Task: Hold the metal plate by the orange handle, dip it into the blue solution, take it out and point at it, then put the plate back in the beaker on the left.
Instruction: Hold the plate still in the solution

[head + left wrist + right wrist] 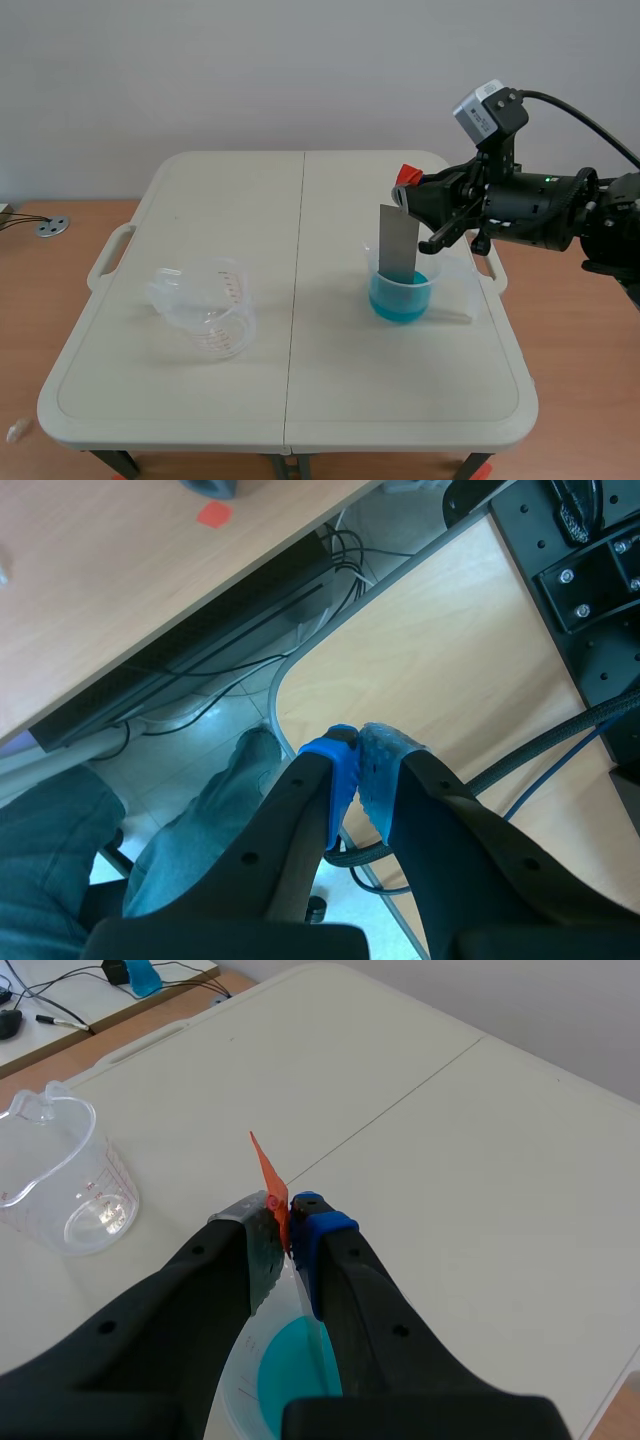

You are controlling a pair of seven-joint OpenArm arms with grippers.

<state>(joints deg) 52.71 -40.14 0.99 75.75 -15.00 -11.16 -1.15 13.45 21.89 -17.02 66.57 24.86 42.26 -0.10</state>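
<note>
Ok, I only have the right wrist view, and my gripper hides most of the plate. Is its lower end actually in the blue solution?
Observer: The scene view shows the metal plate upright, held at its orange handle by the right gripper. Its lower end is inside the beaker and reaches the blue solution. How deep it goes I cannot tell.
Operator: And where is the left arm?
Observer: It is not in the scene view. The left wrist view shows the left gripper shut on nothing, off the white table and facing the floor.
</note>
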